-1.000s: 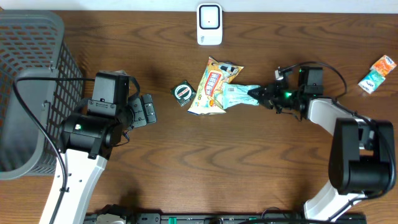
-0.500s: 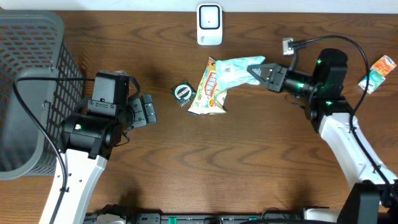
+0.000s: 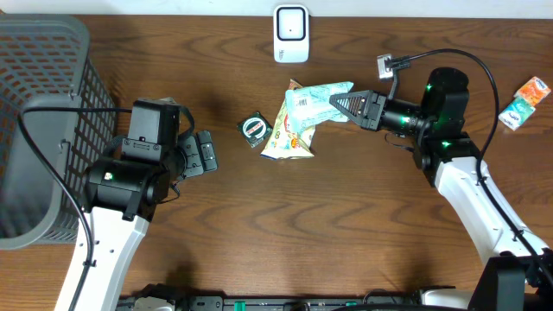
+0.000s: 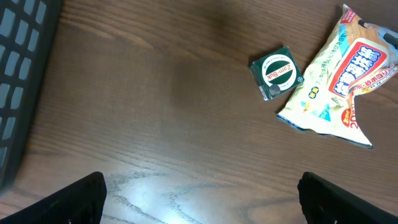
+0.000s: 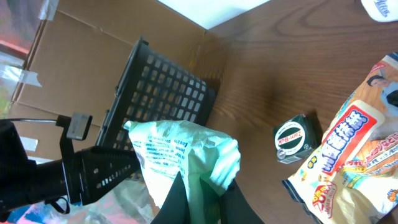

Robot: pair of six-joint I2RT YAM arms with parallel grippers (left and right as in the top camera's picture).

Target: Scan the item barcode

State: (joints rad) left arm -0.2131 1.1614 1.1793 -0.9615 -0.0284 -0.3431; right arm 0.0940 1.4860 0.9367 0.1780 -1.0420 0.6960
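Mint-green packet [image 3: 315, 98] hangs pinched by one end in the right gripper [image 3: 344, 103], near the far edge of the worktop [image 3: 259, 225]; the left gripper [image 3: 207, 152] stands spread.

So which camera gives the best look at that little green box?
The left wrist view: the green box lies unobstructed and large enough that its round label reads Zam-Buk. Overhead, it is a small square beside the snack bag, with the label unreadable. The right wrist view shows it smaller and at an angle.
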